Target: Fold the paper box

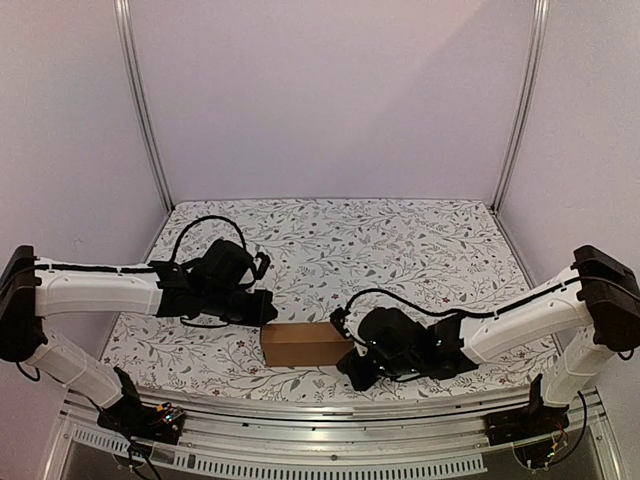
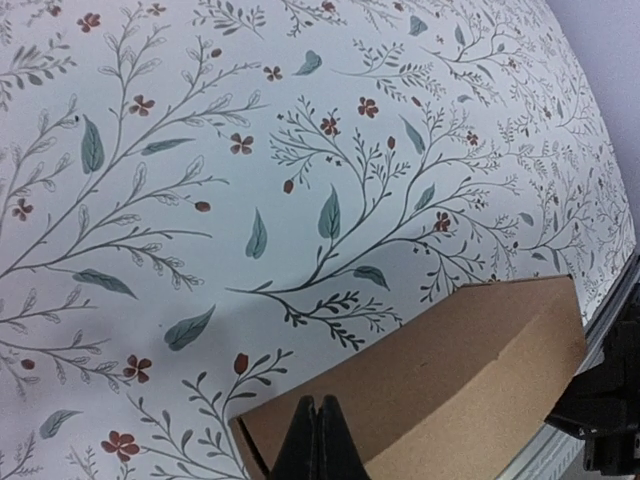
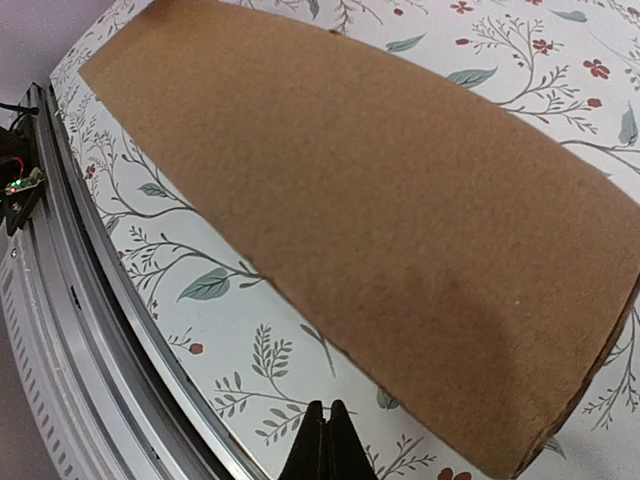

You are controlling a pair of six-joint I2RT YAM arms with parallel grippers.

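The paper box is a small closed brown cardboard block lying near the table's front edge, between the two arms. My left gripper hangs at its left end, shut; in the left wrist view the shut tips sit over the near corner of the box, holding nothing. Just right of the box, low by the front rail, my right gripper is shut as well. The right wrist view shows the box's broad face ahead of the empty shut tips, apart from them.
A floral cloth covers the table. The metal front rail runs just near of the box and shows close in the right wrist view. Grey walls and two upright metal posts enclose the back.
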